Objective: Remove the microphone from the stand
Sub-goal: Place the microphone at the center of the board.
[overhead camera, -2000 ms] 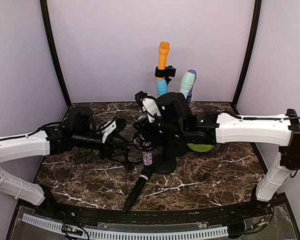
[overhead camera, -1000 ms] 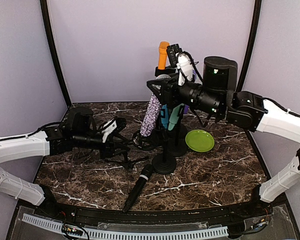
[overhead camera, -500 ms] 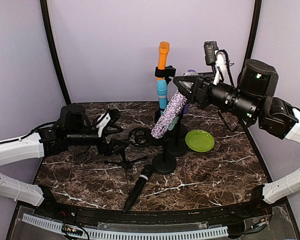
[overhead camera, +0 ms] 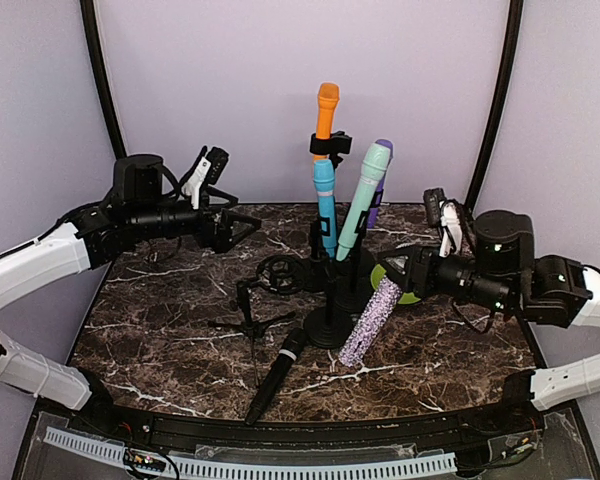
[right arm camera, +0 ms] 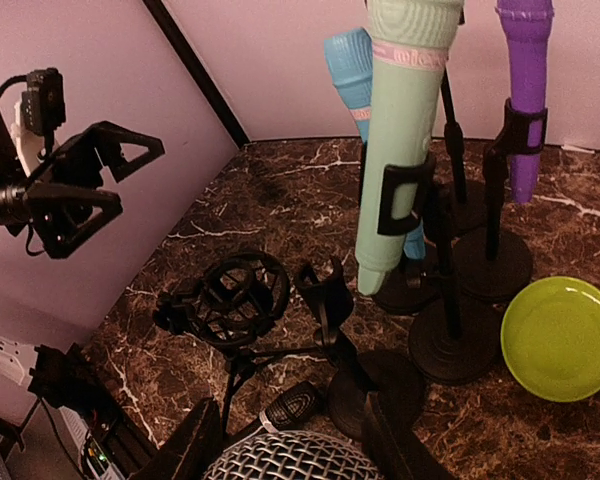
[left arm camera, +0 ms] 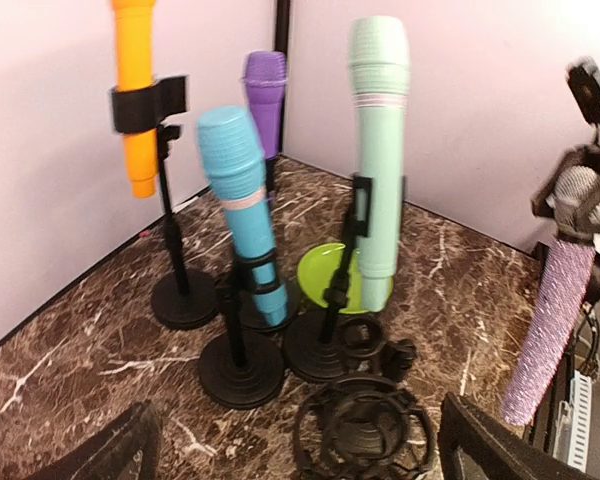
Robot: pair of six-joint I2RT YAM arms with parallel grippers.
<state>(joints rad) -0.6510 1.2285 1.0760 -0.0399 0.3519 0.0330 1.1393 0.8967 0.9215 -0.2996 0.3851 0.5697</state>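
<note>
1. The glittery microphone [overhead camera: 370, 322] was already out of its stand [overhead camera: 328, 326]. It hung at a slant in front of the right arm, head up and tail down, just to the right of the stand's round base and near the green plate [overhead camera: 400, 281]. The tail was low over the table [overhead camera: 160, 330], but I couldn't tell whether it touched.

2. It looked to me like a stiff, solid thing with some weight to it. The sparkly barrel seemed rough enough that it shouldn't slip between the pads. The mesh head [right arm camera: 285, 458] was the part I'd worry about, since wire like that could dent under a hard squeeze.

3. I'd have taken it round the barrel, near the middle. Held up by the head, the long body acts as a lever and could swing or twist on the way down.

4. The right gripper [overhead camera: 398, 272] was partly closed around the head end. Its wrist camera showed the mesh ball sitting right between the two fingers, and nothing else was in its grasp.

5. The left gripper [overhead camera: 236, 228] was raised well off to the left, spread as wide as it would go. It held nothing and touched nothing.

6. The stand's clip [right arm camera: 325, 295] stood empty, so to my eye only laying the microphone down remained.
</note>
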